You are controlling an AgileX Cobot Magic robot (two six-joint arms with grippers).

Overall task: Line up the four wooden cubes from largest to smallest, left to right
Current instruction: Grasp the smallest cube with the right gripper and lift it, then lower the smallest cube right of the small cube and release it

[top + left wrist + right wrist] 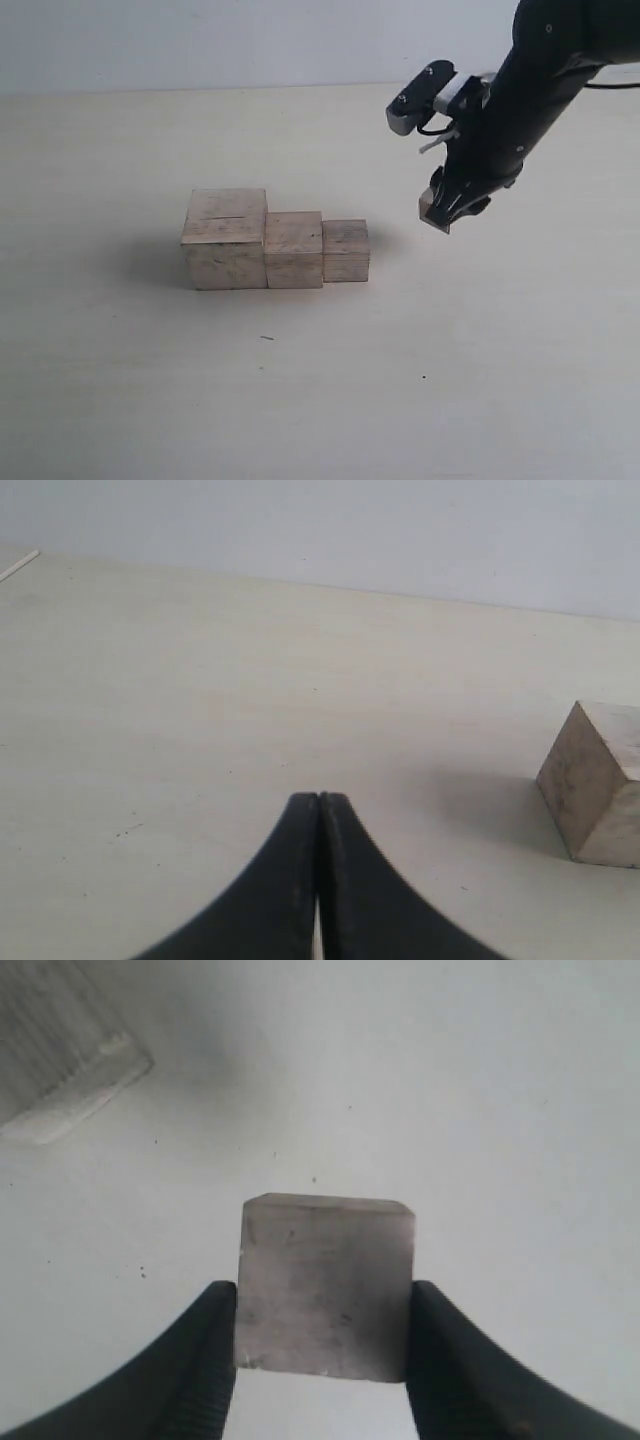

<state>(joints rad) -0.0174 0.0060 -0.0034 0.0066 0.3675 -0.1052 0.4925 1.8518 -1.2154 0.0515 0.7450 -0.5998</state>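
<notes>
Three wooden cubes (293, 248) stand touching in row on table (100, 380), largest cube (225, 240) leftmost; we see right gripper (447, 208) clamping smallest cube (327, 1285) off row's right end (vacant spot lies to its left); left gripper (319, 815) closed, empty.

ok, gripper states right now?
left gripper: shut, empty.
right gripper: shut on the smallest cube.

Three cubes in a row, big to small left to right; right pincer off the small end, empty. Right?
Not quite. The right pincer isn't empty: the right wrist view shows its jaws closed on the fourth cube. The rest holds: the three cubes stand in a row, largest to smallest left to right, with the pincer off the small end.
</notes>
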